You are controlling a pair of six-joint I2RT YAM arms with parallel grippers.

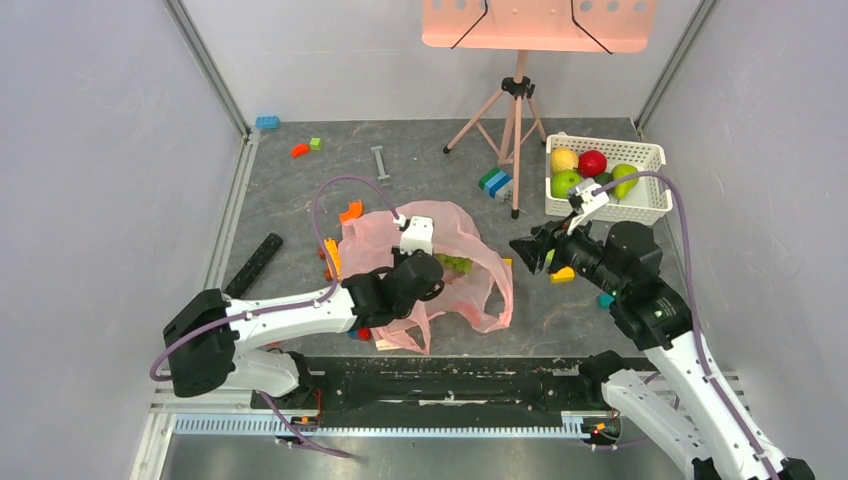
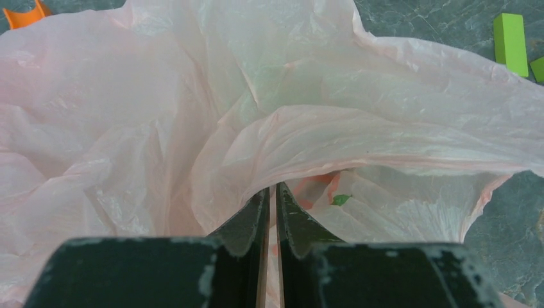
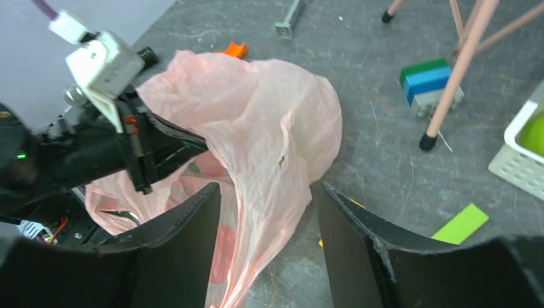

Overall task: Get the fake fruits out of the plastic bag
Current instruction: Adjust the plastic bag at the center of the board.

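The pink plastic bag (image 1: 450,250) lies crumpled in the middle of the table. Green grapes (image 1: 457,263) show in its opening. My left gripper (image 1: 437,272) is at the bag's mouth, shut on a fold of the film, with pink plastic pinched between the fingers in the left wrist view (image 2: 271,189). My right gripper (image 1: 522,250) is open just right of the bag. In the right wrist view (image 3: 266,189) a hanging edge of the bag (image 3: 256,102) lies between its spread jaws, not gripped. A lemon (image 1: 564,158), red apple (image 1: 592,162), green apple (image 1: 566,183) and pear (image 1: 625,178) lie in the white basket (image 1: 650,155).
A pink tripod (image 1: 515,120) stands behind the bag, with a green-blue block stack (image 1: 495,182) by its foot. Loose blocks lie around: orange (image 1: 350,211), yellow (image 1: 563,274), blue (image 1: 267,122). A black bar (image 1: 255,263) lies at the left. A grey metal piece (image 1: 380,162) lies behind.
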